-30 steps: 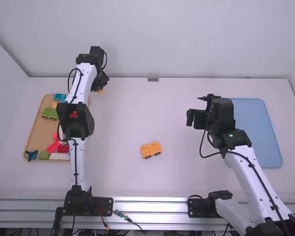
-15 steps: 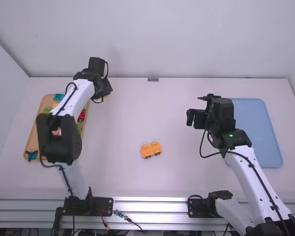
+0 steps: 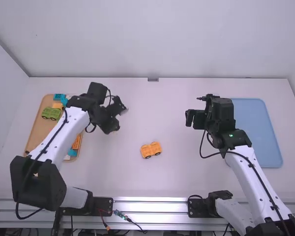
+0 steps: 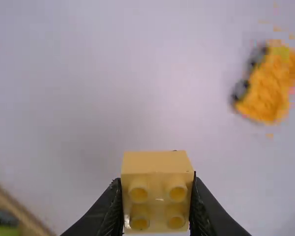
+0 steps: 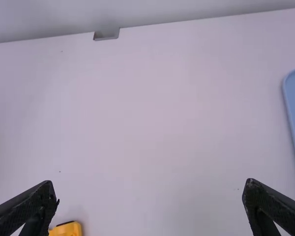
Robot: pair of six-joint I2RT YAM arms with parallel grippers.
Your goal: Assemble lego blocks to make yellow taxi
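My left gripper hangs over the table between the parts tray and the yellow-orange car base. In the left wrist view my left gripper is shut on a yellow block, whose round studs face the camera, and the wheeled car base lies apart from it on the table. My right gripper is held above the table to the right of the base. In the right wrist view the right gripper stands open with nothing between its fingers, and a corner of the car base shows beside one finger.
At the left a wooden tray holds a green wheeled piece, a blue block and several other blocks, partly under the left arm. A flat blue tray lies at the right, behind the right arm.
The left arm has swung from the table's far left toward the middle and nearer the camera, its elbow moving out to the left. The right arm and the car base have stayed in place.
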